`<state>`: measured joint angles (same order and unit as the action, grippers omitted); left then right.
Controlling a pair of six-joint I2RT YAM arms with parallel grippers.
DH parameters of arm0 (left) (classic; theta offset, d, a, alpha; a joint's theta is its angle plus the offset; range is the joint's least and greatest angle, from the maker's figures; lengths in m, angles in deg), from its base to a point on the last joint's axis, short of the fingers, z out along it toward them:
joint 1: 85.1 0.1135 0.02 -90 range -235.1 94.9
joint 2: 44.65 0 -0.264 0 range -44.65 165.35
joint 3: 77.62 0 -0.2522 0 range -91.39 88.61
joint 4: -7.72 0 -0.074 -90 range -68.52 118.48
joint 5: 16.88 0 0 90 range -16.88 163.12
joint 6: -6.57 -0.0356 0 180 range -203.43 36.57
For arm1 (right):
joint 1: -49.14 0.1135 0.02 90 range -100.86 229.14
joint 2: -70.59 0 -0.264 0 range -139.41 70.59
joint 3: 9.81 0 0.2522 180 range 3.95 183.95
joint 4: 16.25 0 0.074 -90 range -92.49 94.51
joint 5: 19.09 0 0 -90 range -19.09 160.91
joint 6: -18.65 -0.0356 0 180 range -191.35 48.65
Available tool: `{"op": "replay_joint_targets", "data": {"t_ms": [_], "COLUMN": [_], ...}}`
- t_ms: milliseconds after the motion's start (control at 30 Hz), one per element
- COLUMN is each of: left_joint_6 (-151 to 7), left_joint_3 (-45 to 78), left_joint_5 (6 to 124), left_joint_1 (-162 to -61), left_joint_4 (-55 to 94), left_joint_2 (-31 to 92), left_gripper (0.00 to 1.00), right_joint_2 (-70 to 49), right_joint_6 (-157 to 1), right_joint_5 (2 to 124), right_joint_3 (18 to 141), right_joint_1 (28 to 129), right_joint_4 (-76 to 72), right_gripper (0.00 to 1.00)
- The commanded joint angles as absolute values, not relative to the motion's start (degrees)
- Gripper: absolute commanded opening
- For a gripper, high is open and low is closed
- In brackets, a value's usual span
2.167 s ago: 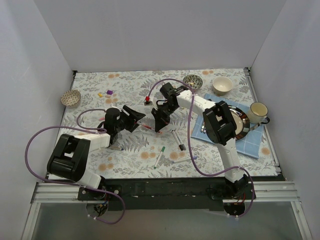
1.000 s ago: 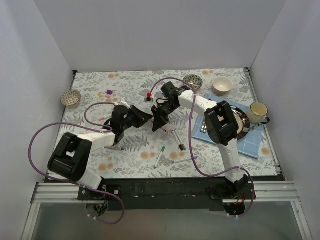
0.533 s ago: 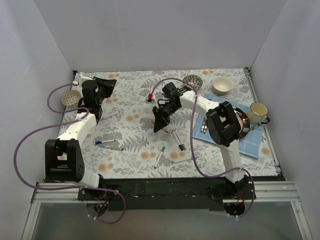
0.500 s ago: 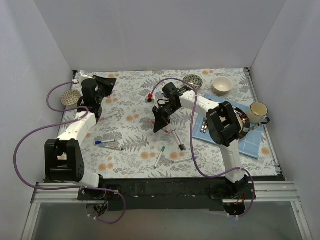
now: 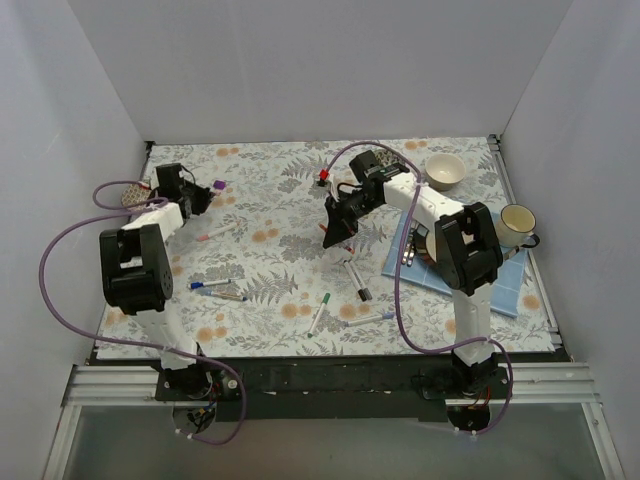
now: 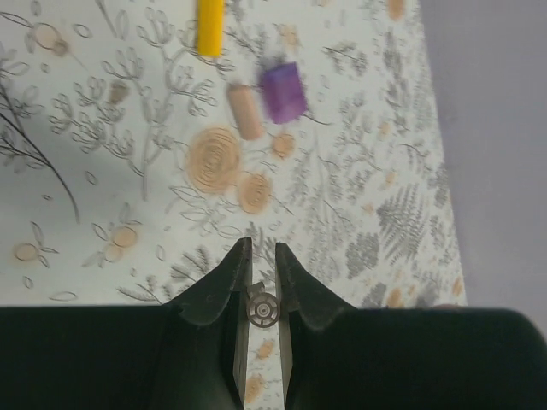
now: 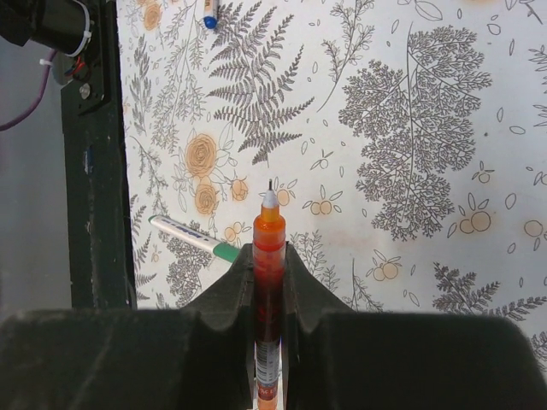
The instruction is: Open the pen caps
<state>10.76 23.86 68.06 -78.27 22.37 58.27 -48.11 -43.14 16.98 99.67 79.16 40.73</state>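
Note:
My right gripper (image 5: 336, 234) (image 7: 268, 254) is shut on an orange-red pen (image 7: 268, 256), held above the table's middle with its bare tip (image 7: 270, 195) showing and no cap on it. My left gripper (image 5: 195, 196) (image 6: 261, 249) is at the far left back, jaws nearly together on a small round pen cap (image 6: 262, 309) seen end-on. Ahead of it lie loose caps: yellow (image 6: 209, 26), pink (image 6: 248, 111) and purple (image 6: 283, 91) (image 5: 219, 185). Capped pens lie on the table: blue (image 5: 208, 284), pink (image 5: 215, 232), green (image 5: 320, 315) (image 7: 195, 238) and black (image 5: 358, 283).
A small patterned dish (image 5: 133, 196) sits at the left edge and another (image 5: 386, 159) at the back. A bowl (image 5: 445, 170), a mug (image 5: 516, 222) and a metal plate on a blue cloth (image 5: 505, 290) with cutlery (image 5: 409, 252) fill the right side.
My left arm swung from the table's middle to the far left back corner, by the loose caps. My right gripper rose a little with the orange-red pen.

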Motion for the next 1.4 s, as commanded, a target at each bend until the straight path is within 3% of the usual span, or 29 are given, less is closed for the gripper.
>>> {"op": "replay_joint_targets", "data": {"t_ms": [0, 167, 233, 300, 400, 533, 633, 767, 833, 900, 1133, 1367], "left_joint_6": [8.51, 7.10, 6.66, 6.48, 6.31, 5.26, 4.64, 1.49, 0.07, -0.28, -6.25, -13.90], "left_joint_3": [18.48, 13.74, 11.90, 10.75, 8.90, 8.46, 9.51, 14.94, 20.92, 24.35, 38.68, 49.76], "left_joint_5": [66.79, 66.09, 65.74, 65.65, 64.95, 63.80, 62.40, 54.25, 43.62, 39.30, 34.97, 41.56], "left_joint_1": [-76.31, -74.99, -74.90, -74.55, -74.11, -73.76, -73.58, -73.50, -73.58, -73.85, -76.48, -79.99], "left_joint_4": [27.98, 29.92, 30.27, 31.06, 31.59, 31.77, 31.76, 26.09, 21.85, 16.48, 16.65, 25.86], "left_joint_2": [62.04, 67.49, 69.52, 70.57, 71.89, 70.50, 66.20, 56.80, 50.30, 44.42, 25.18, 8.47], "left_gripper": [0.00, 0.06, 0.20, 0.29, 0.34, 0.55, 0.58, 0.76, 0.85, 0.98, 0.98, 0.98], "right_joint_2": [-45.87, -46.04, -46.13, -46.05, -45.87, -45.61, -45.26, -45.42, -46.48, -48.24, -53.59, -59.48], "right_joint_6": [-43.22, -43.31, -43.31, -43.31, -43.13, -42.69, -42.08, -40.59, -39.45, -38.74, -34.70, -34.08], "right_joint_5": [17.47, 19.32, 19.93, 20.28, 21.25, 25.37, 31.76, 41.97, 47.93, 51.64, 64.47, 70.64], "right_joint_3": [98.69, 98.43, 98.43, 98.34, 98.25, 97.99, 97.73, 98.52, 100.62, 102.72, 107.47, 113.19], "right_joint_1": [79.29, 78.76, 78.50, 78.24, 77.71, 77.09, 77.09, 77.00, 77.18, 77.79, 80.52, 81.40], "right_joint_4": [39.17, 38.55, 38.38, 38.29, 38.20, 37.24, 36.36, 33.99, 33.98, 34.51, 36.09, 36.36], "right_gripper": [0.01, 0.01, 0.01, 0.01, 0.01, 0.01, 0.01, 0.01, 0.01, 0.01, 0.10, 0.17]}}
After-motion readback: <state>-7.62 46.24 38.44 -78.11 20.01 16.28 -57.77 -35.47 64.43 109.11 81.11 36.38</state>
